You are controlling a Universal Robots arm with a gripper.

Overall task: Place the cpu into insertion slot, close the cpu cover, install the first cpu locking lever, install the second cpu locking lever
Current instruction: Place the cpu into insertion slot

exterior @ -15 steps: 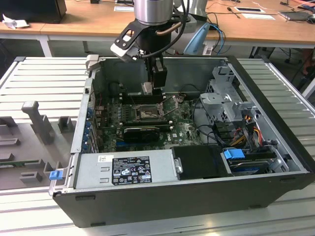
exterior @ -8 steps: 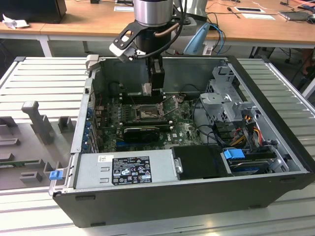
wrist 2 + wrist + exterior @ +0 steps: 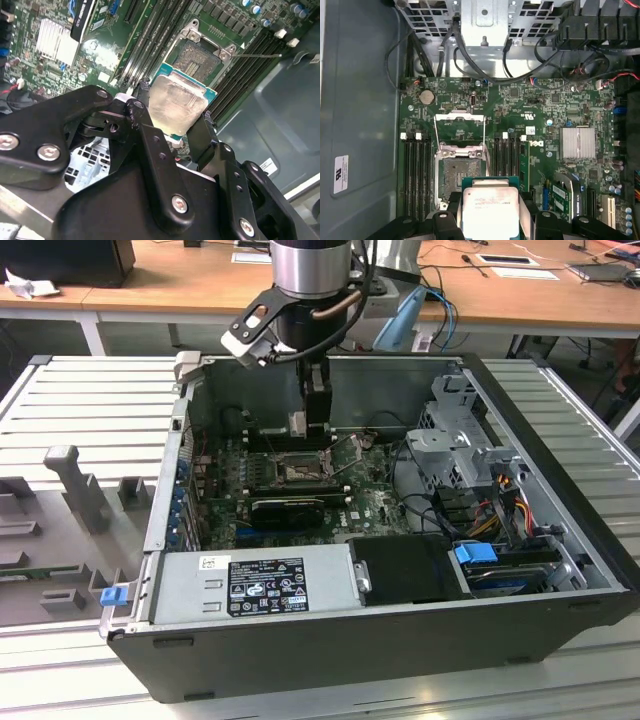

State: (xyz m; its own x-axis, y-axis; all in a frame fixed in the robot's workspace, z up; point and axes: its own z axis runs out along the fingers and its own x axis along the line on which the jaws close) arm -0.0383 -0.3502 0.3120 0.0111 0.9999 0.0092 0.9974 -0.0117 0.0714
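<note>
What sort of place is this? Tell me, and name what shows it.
Probably a robotics lab or workshop: an open computer case sits on a ribbed metal table, wooden desks stand behind, and the tool holds the cpu over the motherboard.

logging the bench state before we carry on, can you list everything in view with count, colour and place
cpu: one, silver top, held above the board near the slot
insertion slot: one, black-rimmed, open and empty, on the motherboard
cpu cover: one, silver-grey, swung open beside the slot
motherboard: one, green, on the case floor
memory slots: two banks, black, flanking the slot
graphics card: one, black, on the board
heatsink: one, silver, on the board
power supply: one, grey, inside the case
drive cage: one, grey, exterior view's right
computer case: one, black, lying open on the bench
bench: one, grey, slatted
arm: one, silver and black, above the case; jaws shut on the cpu's edges
</note>
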